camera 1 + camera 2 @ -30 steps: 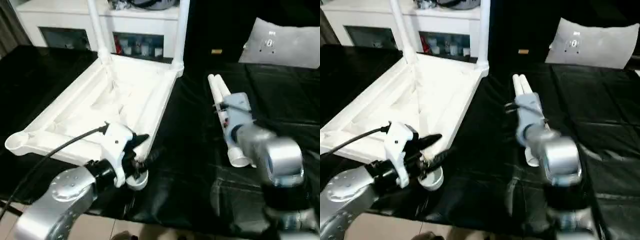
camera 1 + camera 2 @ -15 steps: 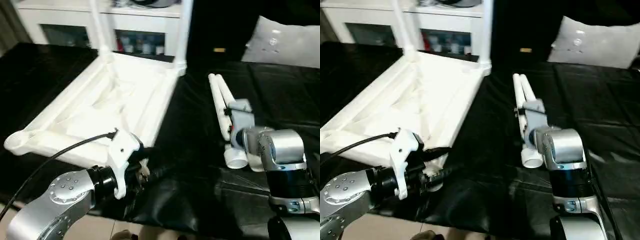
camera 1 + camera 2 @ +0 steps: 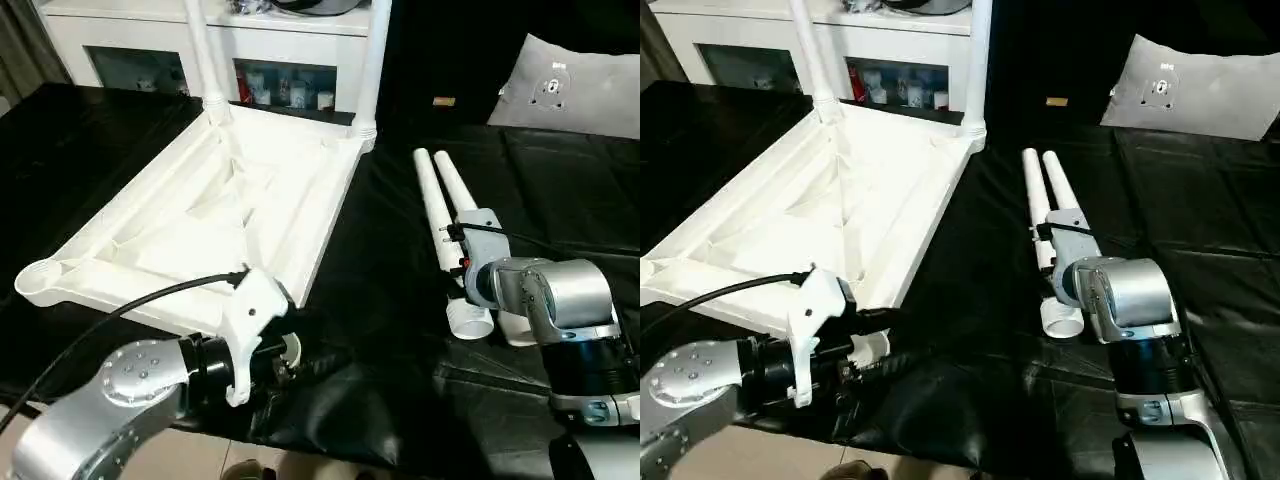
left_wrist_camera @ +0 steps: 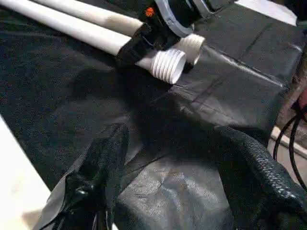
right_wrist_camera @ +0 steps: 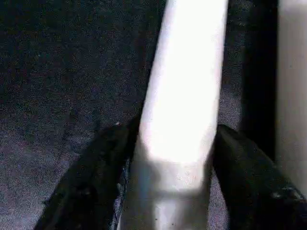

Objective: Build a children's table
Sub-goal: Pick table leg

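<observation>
The white table top lies upside down on the black cloth, ribs up. Two legs stand in its far corner sockets. Two loose legs lie side by side to its right, threaded ends toward me. My right gripper is shut on the left one near its threaded end; both fingers press against the tube. My left gripper is open over bare cloth, by the top's near right corner socket, with nothing between its fingers.
A white cabinet with glass doors stands behind the table. A grey pillow-like pad lies at the back right. A black cable runs from my left wrist over the top's near rim. The cloth's front edge drops to the floor.
The camera has shifted. My right arm has swung down and settled with its gripper on the left loose leg. My left gripper has dropped back from the near corner socket.
</observation>
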`<state>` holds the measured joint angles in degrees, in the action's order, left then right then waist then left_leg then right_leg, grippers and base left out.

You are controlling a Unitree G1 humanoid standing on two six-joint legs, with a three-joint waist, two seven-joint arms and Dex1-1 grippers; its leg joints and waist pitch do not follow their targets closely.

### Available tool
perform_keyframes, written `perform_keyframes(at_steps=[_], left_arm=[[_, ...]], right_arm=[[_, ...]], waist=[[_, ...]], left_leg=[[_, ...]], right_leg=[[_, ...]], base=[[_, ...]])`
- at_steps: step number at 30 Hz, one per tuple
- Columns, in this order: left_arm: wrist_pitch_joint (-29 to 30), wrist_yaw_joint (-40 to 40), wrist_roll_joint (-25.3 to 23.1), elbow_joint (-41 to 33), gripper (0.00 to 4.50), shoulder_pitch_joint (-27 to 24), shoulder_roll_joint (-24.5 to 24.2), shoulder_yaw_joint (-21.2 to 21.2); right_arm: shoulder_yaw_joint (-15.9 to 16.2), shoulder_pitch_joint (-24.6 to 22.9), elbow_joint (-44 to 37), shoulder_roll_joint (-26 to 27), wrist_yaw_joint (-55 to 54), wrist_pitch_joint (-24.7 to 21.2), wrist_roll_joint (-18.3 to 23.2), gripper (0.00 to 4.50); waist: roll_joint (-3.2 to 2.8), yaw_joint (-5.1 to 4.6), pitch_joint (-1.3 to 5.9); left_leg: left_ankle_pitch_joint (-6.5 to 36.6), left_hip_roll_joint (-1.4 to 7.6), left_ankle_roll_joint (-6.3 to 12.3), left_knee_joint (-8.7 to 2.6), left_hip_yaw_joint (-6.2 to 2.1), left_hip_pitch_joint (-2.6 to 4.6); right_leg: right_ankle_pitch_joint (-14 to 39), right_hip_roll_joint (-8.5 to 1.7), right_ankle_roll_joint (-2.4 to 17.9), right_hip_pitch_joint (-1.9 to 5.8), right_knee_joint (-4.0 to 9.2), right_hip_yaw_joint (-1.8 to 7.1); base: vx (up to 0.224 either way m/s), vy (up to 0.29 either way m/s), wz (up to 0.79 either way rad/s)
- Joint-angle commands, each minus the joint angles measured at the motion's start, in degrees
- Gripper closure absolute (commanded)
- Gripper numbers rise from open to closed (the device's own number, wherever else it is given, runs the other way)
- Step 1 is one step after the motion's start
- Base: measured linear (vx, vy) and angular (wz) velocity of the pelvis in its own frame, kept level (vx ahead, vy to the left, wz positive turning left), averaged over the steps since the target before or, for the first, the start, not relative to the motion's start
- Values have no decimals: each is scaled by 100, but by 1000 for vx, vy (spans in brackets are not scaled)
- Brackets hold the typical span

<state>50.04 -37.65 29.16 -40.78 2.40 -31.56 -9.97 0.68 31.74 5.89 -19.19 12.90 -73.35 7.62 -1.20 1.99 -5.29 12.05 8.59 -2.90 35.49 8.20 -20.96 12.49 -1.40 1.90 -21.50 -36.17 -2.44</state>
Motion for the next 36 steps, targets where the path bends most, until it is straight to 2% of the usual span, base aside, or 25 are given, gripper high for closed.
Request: perform_keyframes(at_steps=[1,3,4,5,6,10,11,12,13,14,15,17,20,21,23,24,25,27,28,29,30,31,33,34,36], left_arm=[[-46,-195,100,-37,124,113,-154,123],[-274,-352,29,47,124,236,-290,193],[-315,-374,17,63,124,250,-301,206],[-392,-415,34,108,124,285,-312,265],[-408,-431,44,124,124,302,-315,280],[-497,-549,134,311,117,581,-324,404],[-490,-550,127,338,117,631,-328,391],[-488,-550,126,344,113,641,-327,388],[-481,-551,129,363,111,669,-323,382],[-480,-550,142,384,111,702,-320,380],[-485,-548,143,388,111,707,-316,380],[-544,-544,151,426,89,740,-293,379],[-568,-552,150,436,65,739,-295,376],[-605,-569,146,454,55,740,-289,390],[-632,-581,145,466,40,740,-285,400],[-667,-572,167,487,34,736,-246,447],[-667,-572,167,487,34,736,-246,447],[-739,-474,259,556,21,754,-65,575],[-739,-474,259,556,10,754,-65,575],[-751,-305,344,649,3,819,139,689],[-761,-162,406,738,0,885,306,776],[-767,-31,451,824,0,956,443,844],[-694,324,345,1089,0,1166,652,892],[-694,324,345,1089,0,1166,652,892],[-600,426,359,1190,0,1245,716,914]], right_arm=[[127,-33,199,-47,61,-11,38,189],[147,-22,218,-64,116,52,57,206],[145,-20,219,-62,119,57,59,206],[135,-20,213,-53,126,78,59,206],[133,-20,213,-51,130,86,59,234],[80,-76,154,-39,166,199,62,253],[55,-97,132,-34,162,211,64,253],[48,-101,127,-32,161,214,64,257],[29,-114,114,-27,156,223,66,258],[-17,-133,90,-12,147,229,84,259],[-42,-140,80,-2,137,230,89,260],[-241,-205,-10,72,52,255,125,261],[-325,-237,-47,100,8,291,128,261],[-498,-377,-206,164,6,687,187,261],[-623,-484,-330,210,7,982,233,261],[-794,-621,-522,301,-14,1434,298,261],[-794,-621,-522,301,-14,1434,298,261],[-1282,-729,-897,659,37,1967,674,261],[-1282,-729,-897,659,37,1967,674,261],[-1571,-743,-1162,919,188,2149,1023,261],[-1746,-757,-1379,1111,380,2261,1328,261],[-1849,-775,-1557,1250,566,2361,1574,261],[-1812,-882,-1849,1388,1107,2506,2048,261],[-1812,-882,-1849,1388,1107,2506,2048,261],[-1768,-938,-1932,1425,1314,2584,2207,261]], waist=[[18,17,336],[28,13,339],[2,18,342],[10,11,340],[18,6,345],[5,18,378],[12,18,371],[-9,24,379],[2,20,385],[-13,21,384],[0,17,387],[8,23,396],[6,26,392],[9,26,398],[11,36,397],[2,36,411],[2,44,406],[10,30,424],[8,29,422],[-4,24,431],[-25,35,442],[-21,33,442],[-44,30,438],[-29,43,439],[-40,60,447]], left_leg=[[592,366,-180,-442,-95,41],[645,370,-197,-444,-94,45],[651,370,-207,-442,-97,49],[687,371,-228,-444,-89,48],[700,379,-246,-450,-92,47],[552,371,-253,-434,-77,59],[542,374,-258,-438,-82,38],[545,377,-267,-438,-86,40],[532,379,-267,-434,-82,43],[525,381,-266,-432,-82,45],[525,381,-264,-433,-80,44],[512,376,-254,-430,-76,40],[505,380,-247,-433,-73,40],[498,381,-251,-434,-77,45],[535,390,-236,-434,-65,44],[530,394,-239,-434,-69,54],[542,403,-222,-436,-61,50],[450,389,-176,-431,-63,32],[456,386,-146,-429,-54,28],[412,380,-109,-427,-53,22],[389,392,-95,-427,-72,21],[405,399,-56,-429,-74,30],[516,387,-3,-416,-58,28],[510,393,15,-415,-63,25],[378,398,23,-419,-78,22]], right_leg=[[1280,-611,958,215,479,369],[1307,-613,954,216,487,366],[1293,-612,955,213,480,368],[1270,-607,966,209,484,369],[1227,-609,981,217,476,367],[912,-598,1040,219,448,373],[864,-608,1073,239,442,373],[864,-615,1074,244,437,372],[822,-611,1084,244,431,372],[786,-612,1100,242,428,374],[764,-608,1111,247,427,374],[768,-609,1116,256,430,375],[764,-609,1106,252,434,378],[768,-606,1112,255,428,370],[817,-622,1066,243,438,378],[802,-619,1068,245,431,373],[785,-629,1055,236,442,381],[629,-617,1089,258,414,373],[620,-624,1094,252,420,382],[525,-609,1104,261,409,376],[446,-608,1113,266,390,361],[435,-608,1117,257,395,358],[501,-600,1133,263,424,361],[522,-612,1103,272,435,366],[520,-610,1093,269,425,351]], base=[[0,0,0],[0,0,0],[0,0,0],[0,0,0],[0,0,0],[0,0,0],[0,0,0],[0,0,0],[0,0,0],[0,0,0],[0,0,0],[0,0,0],[0,0,0],[0,0,0],[0,0,0],[0,0,0],[0,0,0],[0,0,0],[0,0,0],[0,0,0],[0,0,0],[0,0,0],[0,0,0],[0,0,0],[0,0,0]])
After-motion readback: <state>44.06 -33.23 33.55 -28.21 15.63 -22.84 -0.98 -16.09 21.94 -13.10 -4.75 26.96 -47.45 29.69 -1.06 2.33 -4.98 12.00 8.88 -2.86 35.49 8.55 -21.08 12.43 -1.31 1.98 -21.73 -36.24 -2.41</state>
